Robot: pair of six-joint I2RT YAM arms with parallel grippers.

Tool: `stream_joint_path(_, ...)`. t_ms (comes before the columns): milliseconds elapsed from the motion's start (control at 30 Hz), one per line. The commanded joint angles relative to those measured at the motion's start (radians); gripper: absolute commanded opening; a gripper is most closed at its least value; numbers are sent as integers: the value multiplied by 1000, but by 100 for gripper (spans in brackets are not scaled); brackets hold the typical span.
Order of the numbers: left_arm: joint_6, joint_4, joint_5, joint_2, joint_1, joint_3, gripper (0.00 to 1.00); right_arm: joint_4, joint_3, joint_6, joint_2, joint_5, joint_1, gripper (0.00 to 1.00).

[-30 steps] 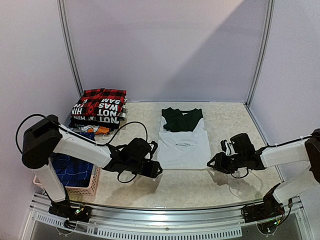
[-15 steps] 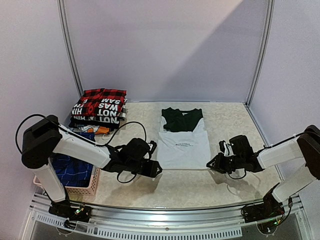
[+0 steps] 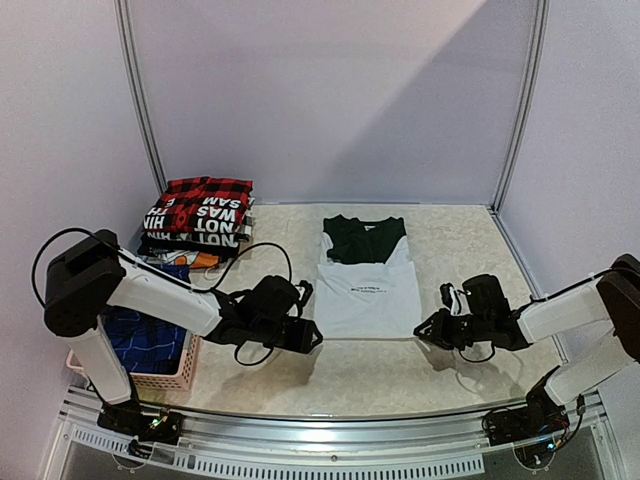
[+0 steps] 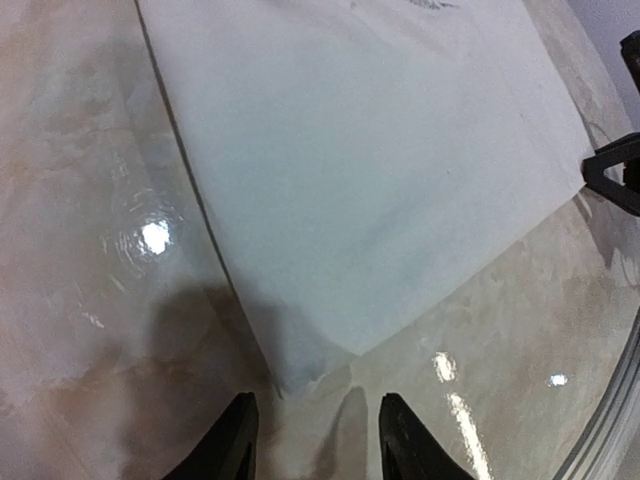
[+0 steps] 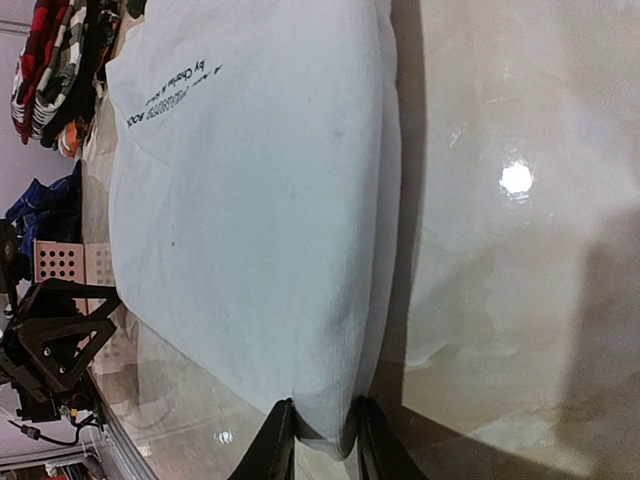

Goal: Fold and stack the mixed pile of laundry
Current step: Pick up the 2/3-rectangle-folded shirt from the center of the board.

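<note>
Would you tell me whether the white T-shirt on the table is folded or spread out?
Partly folded: the white T-shirt lies flat as a neat rectangle, with no sleeves sticking out.

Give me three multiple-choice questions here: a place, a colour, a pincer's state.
1. Where on the table is the folded stack? A near right corner; B far left corner; C centre.
2. What tops that stack? A red-and-black plaid shirt; B yellow towel; C plain white shirt.
3. The right pincer is: A wide open in air; B shut on the white T-shirt's near corner; C resting on the stack.
Answers: B, the top view shows it far left; A, red-and-black checks lie uppermost; B, its fingers pinch the white cloth.
</note>
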Motion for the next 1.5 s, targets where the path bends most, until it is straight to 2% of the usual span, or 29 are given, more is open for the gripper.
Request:
stream_joint_path(0,3,8,-8,42,12,13,42,-52,-37,-3,43,20,6,22)
stream_joint_path(133,3,13,-12,62,13,20,38,-33,-39,-3,68,17,5,18)
stream_joint_path(200,5,14,-20,69,13,24,35,-31,-40,-5,73,16,5,13)
stream_joint_path(333,18,17,-18,90,14,41,20,-36,-42,-11,73,22,5,1)
stream_joint_path(400,22,17,-19,107,13,53,10,-39,-40,-15,71,25,5,0)
stream_joint_path(500,22,28,-33,126,12,58,0,-56,-38,-25,68,28,5,0)
stream_joint_path(733,31,9,-58,77,-2,39,0,-176,-15,-57,4,28,6,0)
stream_joint_path(933,27,6,-15,-11,-27,-11,0,-329,6,-87,-96,40,28,0)
stream_joint_path(1267,3,-116,-126,-134,-144,-31,0,-566,71,-60,-267,90,167,0)
stream_joint_path(1467,-5,-284,-226,-235,-228,1,0,-765,136,-43,-371,112,208,0)
